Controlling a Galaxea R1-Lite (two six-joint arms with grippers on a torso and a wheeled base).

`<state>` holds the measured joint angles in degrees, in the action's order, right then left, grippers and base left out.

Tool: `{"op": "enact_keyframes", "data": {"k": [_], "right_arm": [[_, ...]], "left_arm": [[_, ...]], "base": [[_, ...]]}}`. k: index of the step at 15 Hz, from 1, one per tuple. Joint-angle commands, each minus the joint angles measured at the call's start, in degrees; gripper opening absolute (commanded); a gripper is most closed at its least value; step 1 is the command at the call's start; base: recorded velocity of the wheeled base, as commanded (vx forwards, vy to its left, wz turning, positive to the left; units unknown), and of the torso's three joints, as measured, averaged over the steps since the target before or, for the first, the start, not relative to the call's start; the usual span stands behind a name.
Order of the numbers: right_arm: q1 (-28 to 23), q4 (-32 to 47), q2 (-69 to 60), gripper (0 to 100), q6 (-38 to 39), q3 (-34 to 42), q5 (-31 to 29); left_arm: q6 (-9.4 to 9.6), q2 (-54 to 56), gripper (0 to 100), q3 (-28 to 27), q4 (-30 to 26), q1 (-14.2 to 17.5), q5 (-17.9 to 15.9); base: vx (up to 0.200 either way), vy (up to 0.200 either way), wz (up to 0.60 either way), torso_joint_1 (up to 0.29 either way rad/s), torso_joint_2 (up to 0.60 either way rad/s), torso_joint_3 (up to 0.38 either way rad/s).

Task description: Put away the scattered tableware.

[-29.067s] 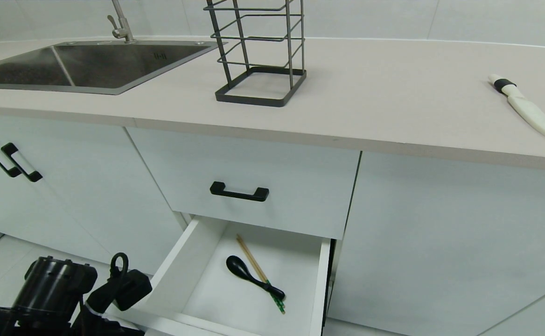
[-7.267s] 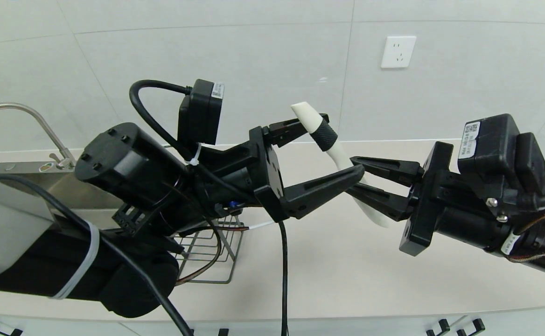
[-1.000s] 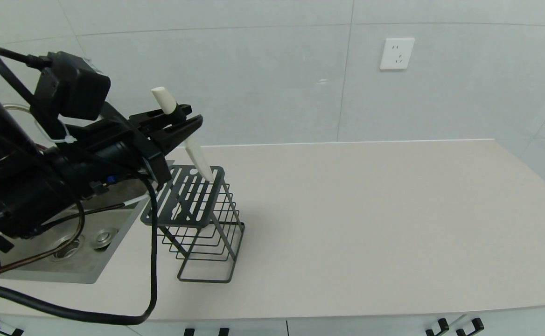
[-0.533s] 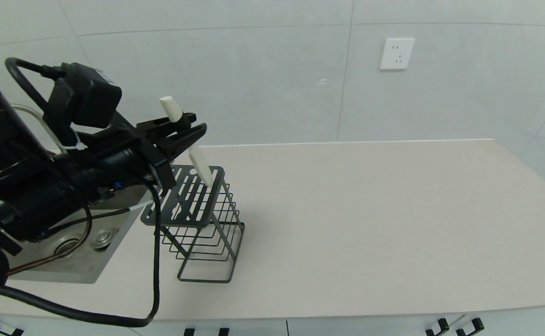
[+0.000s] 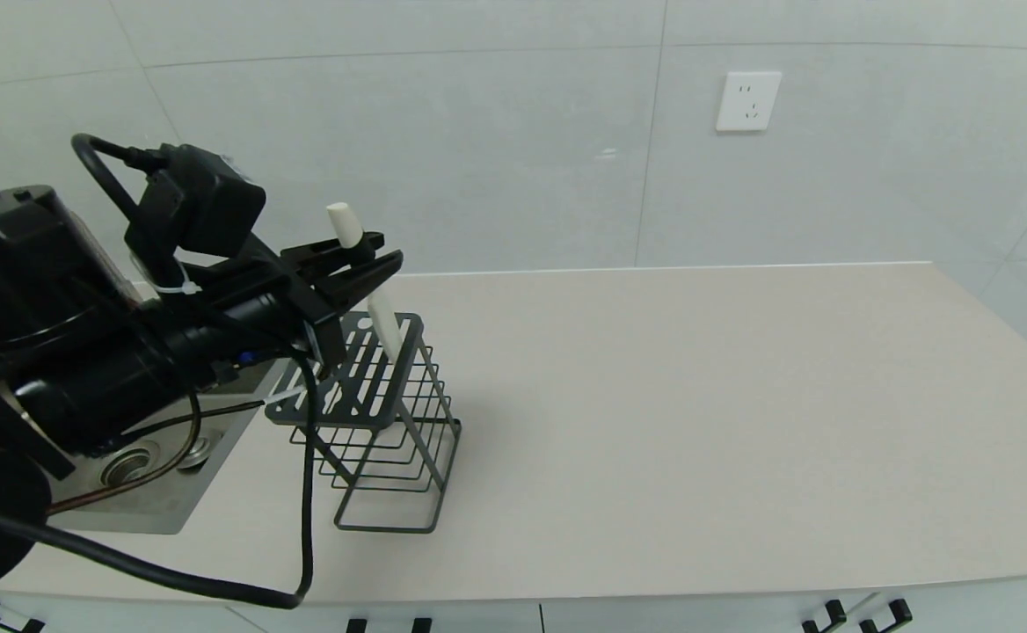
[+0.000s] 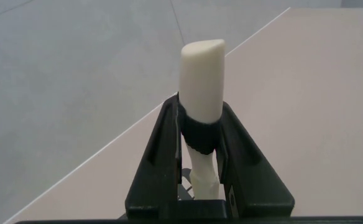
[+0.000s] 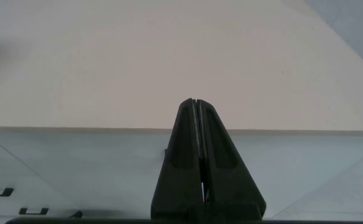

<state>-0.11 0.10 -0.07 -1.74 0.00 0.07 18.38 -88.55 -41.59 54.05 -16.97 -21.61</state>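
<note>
Nearest, the right gripper (image 7: 196, 106) hangs over the front edge of the countertop (image 5: 698, 422), jaws pressed together on nothing. Beyond it, the left gripper (image 5: 373, 255) is clamped on the white knife (image 5: 384, 318) at its black band, handle up. The blade tilts down to the slotted top of the wire rack (image 5: 355, 387); whether the tip sits in a slot is unclear. The knife looks light, stiff, smooth and probably brittle, so the textured band seems the surest hold.
</note>
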Motion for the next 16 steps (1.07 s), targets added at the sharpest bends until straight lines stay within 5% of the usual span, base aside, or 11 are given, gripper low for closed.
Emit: {"op": "enact_keyframes", "data": {"k": [1, 16], "right_arm": [[0.0, 0.0, 0.1, 0, 0.0, 0.0, 0.0], [0.0, 0.0, 0.1, 0, 0.3, 0.0, 0.0]], "left_arm": [[-0.1, -1.0, 0, 0.2, 0.0, 0.0, 0.0], [-0.54, -4.3, 0, 1.6, 0.3, 0.0, 0.3]], "base": [[0.0, 0.0, 0.0, 0.0, 0.0, 0.0], [0.0, 0.0, 0.0, 0.0, 0.0, 0.0]]}}
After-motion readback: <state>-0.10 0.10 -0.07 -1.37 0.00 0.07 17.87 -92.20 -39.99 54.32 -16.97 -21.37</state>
